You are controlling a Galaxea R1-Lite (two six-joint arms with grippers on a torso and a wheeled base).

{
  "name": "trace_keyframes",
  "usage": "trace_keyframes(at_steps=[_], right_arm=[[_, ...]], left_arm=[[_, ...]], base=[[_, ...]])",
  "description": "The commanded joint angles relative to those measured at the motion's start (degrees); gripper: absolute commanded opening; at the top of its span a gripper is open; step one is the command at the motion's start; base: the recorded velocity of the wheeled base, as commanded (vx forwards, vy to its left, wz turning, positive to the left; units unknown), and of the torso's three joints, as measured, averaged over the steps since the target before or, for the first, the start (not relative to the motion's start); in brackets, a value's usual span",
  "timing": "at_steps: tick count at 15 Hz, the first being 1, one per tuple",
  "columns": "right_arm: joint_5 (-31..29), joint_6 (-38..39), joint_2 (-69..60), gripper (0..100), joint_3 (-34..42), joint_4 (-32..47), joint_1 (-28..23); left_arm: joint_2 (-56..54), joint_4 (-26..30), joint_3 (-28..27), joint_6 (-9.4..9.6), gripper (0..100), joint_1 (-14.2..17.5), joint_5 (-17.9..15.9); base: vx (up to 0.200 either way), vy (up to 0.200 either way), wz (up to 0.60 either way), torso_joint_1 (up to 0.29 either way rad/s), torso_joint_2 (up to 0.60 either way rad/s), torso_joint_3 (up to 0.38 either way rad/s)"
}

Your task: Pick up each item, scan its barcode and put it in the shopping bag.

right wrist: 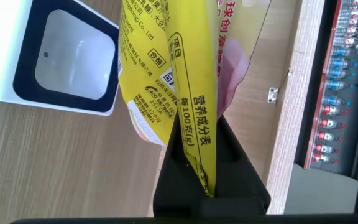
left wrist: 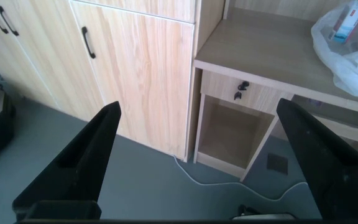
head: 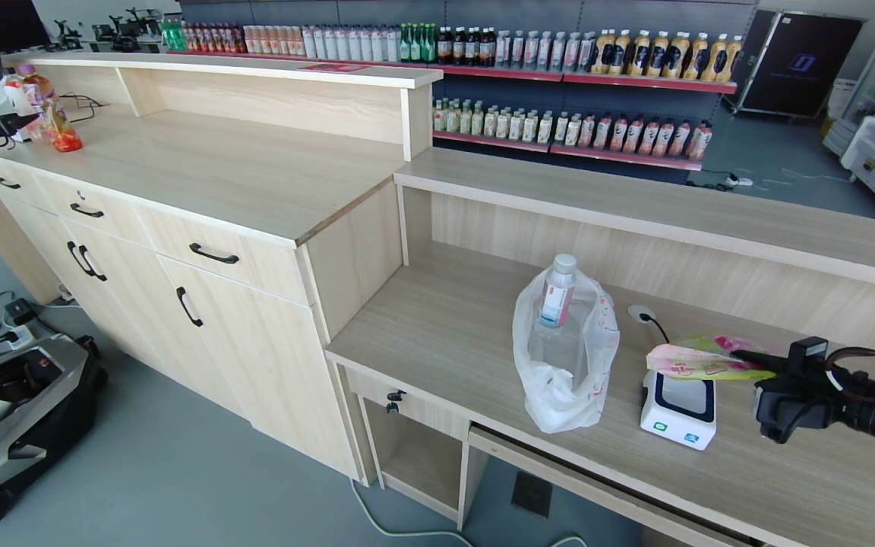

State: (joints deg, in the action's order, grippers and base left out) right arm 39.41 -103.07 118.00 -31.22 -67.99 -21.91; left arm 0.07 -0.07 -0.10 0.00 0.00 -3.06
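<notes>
One snack packet [head: 699,363] is pinched in my right end effector [head: 745,355], which is closed on its edge. It is held flat just above the one scanner [head: 679,406] on the desk [head: 445,334]. Left of the scanner: one plastic shopping bag [head: 563,387], one bottle [head: 558,292] upright inside. My left end effector [left wrist: 197,106] is spread wide, empty, high up in front of the cabinet [left wrist: 148,68].

Light wooden counter [head: 437,327] carries 2 things: white plastic bag [head: 559,395] (bottle [head: 559,292] upright inside), white scanner [head: 678,410] just beside; black cable [head: 661,328] behind.
</notes>
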Motion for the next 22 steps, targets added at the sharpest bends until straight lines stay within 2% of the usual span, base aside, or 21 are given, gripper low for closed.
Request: trace_keyframes(at_steps=[1, 18, 20, 22], right_arm=[[-0.04, -0.02, 0.21, 0, -0.07, -0.22, 0.02], [-0.04, 0.68, 0.82, 0, -0.86, -1.89, 0.9], [-0.04, 6.48, -2.87, 0, -0.68, -1.18, 0.9], [-2.15, 18.52, -13.77, 0, 0.37, 4.79, 0.81]], left_arm=[[0.01, -0.01, 0.01, 0.0, 100, 0.0, -0.02], [0.01, -0.01, 0.01, 0.0, 100, 0.0, -0.1], [0.01, -0.01, 0.01, 0.0, 100, 0.0, -0.02], [0.01, -0.01, 0.01, 0.0, 100, 0.0, -0.02]], base=[[0.0, 0.0, 0.0, 0.0, 0.0, 0.0], [0.0, 0.0, 0.0, 0.0, 0.0, 0.0], [0.0, 0.0, 0.0, 0.0, 0.0, 0.0], [0.0, 0.0, 0.0, 0.0, 0.0, 0.0]])
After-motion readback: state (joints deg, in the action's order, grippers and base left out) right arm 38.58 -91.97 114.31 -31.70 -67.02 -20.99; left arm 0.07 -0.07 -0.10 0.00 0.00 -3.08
